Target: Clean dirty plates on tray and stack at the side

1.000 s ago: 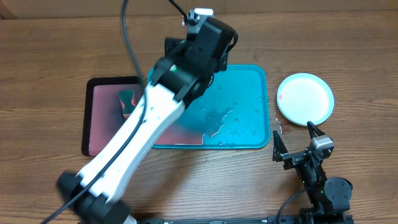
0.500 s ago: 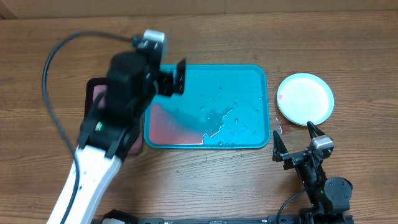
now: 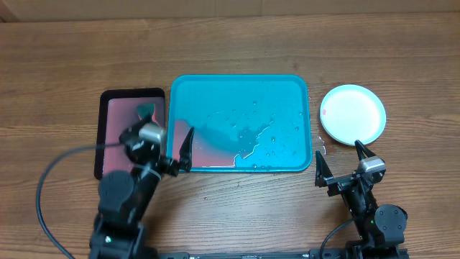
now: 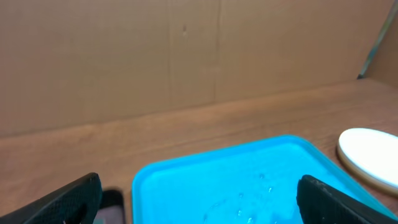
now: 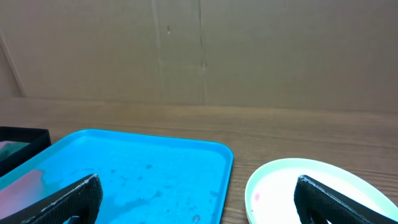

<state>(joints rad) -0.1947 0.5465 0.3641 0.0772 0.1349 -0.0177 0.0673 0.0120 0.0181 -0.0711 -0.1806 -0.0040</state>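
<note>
Teal tray (image 3: 277, 93) sits mid-table, no plate on it; surface wet with beaded water, a pinkish film (image 3: 201, 147) at its near-left corner; plates (image 3: 352, 115) lie off the tray on the wooden table (image 3: 72, 57), just beside its right rim, apart from it; top plate pale, face up, flat; count in the stack cannot be told from above; a small red fleck (image 3: 325, 111) remains near its left edge; judged: clearing and stacking look done, only that fleck left; tray's long axis runs left to right, parallel to the near table edge; plates round, no heading; left gripper (image 4: 199, 180) spread wide, empty, over the tray's near-left corner; right gripper (image 5: 198, 182) spread wide, empty, near the stack.
</note>
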